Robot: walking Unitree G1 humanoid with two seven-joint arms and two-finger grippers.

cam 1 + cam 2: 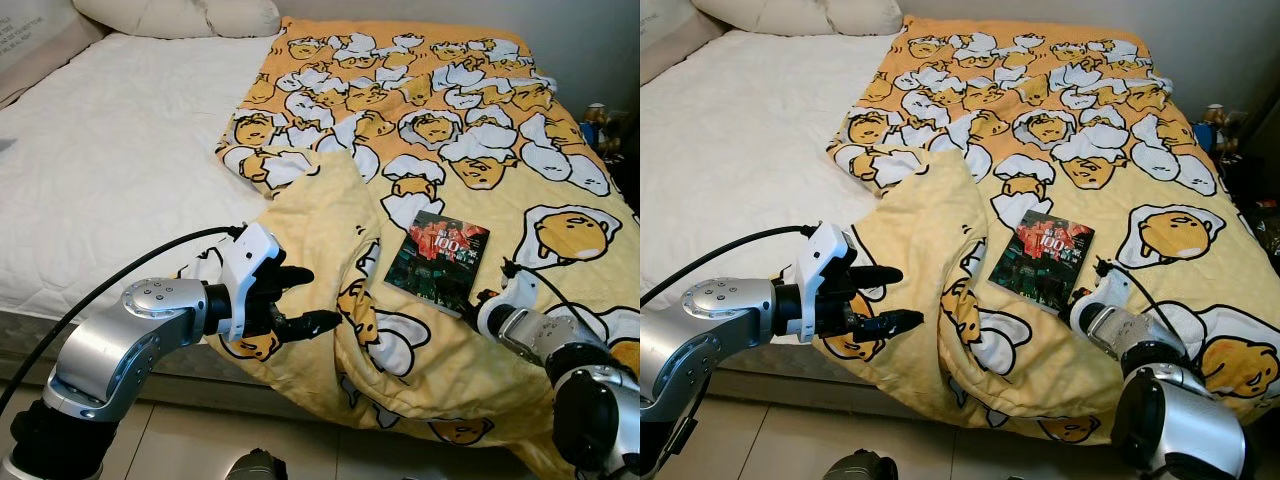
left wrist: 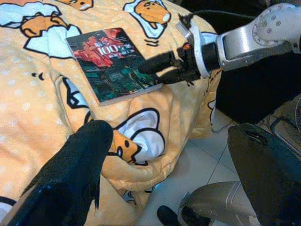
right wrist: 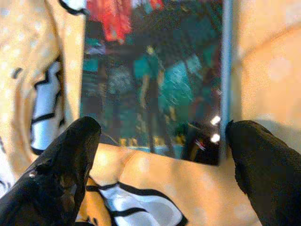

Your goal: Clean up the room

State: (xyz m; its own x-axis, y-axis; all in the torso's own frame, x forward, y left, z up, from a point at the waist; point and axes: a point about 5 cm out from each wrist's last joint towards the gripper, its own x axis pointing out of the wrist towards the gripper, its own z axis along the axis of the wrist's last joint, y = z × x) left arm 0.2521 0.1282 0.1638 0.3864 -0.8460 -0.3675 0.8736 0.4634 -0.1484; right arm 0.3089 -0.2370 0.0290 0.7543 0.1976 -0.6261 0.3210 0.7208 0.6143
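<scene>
Item: one book (image 1: 437,261), dark glossy cover with red and teal artwork, lying flat and face up on the yellow egg-print duvet (image 1: 470,130) toward the near edge of the bed (image 1: 110,150), just beside a raised fold of that duvet. Long axis ran from the bed's near edge toward its head, tilted a little toward the robot's right; the title end pointed away toward the pillows (image 1: 180,15), the bottom edge toward the robot. Step in hand, as judged: approach to pick the book off the bed. The right gripper (image 2: 162,68) stood at the book's near right corner, fingers spread wide and empty, one finger (image 3: 56,174) off each side of the near edge; whether a tip already touched the cover could not be told, the wrist view being blurred. The left gripper (image 1: 298,298) hovered over the duvet fold on the book's left, apart from it, fingers parted and holding nothing. The next move seemed to call for sliding one finger under the thin near edge, the soft duvet giving way beneath, then closing across the cover.
</scene>
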